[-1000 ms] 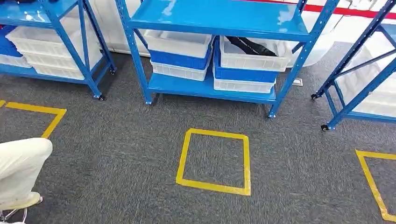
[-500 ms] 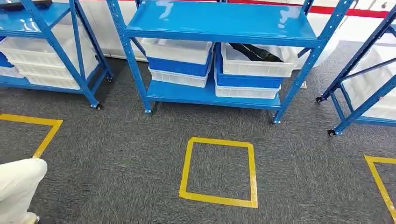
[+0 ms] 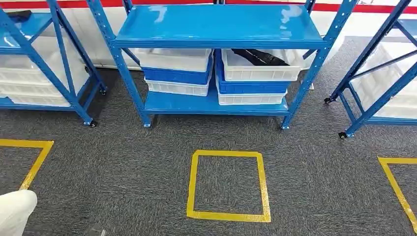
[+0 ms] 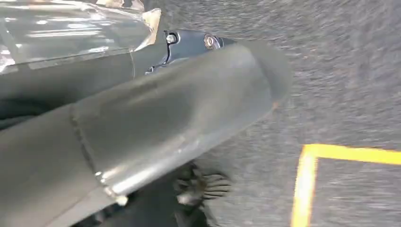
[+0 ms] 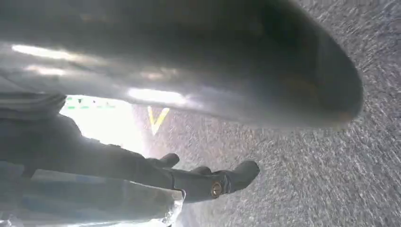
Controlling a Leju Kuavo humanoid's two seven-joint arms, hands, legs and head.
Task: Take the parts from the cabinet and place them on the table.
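Head view: blue cabinet [image 3: 216, 29] ahead past yellow floor square [image 3: 227, 184], dark parts [image 3: 260, 57] untouched in white bin [image 3: 258, 69], nothing delivered | left wrist: left hand [image 4: 142, 132] blurred, finger state cannot tell | right wrist: right hand [image 5: 208, 182] dark fingers extended, apparently empty.

Blue cabinet [image 3: 216, 27] holding white and blue bins [image 3: 178, 71] — dark grey speckled carpet [image 3: 123, 167], yellow tape square [image 3: 227, 186] — red wall stripe [image 3: 74, 3].
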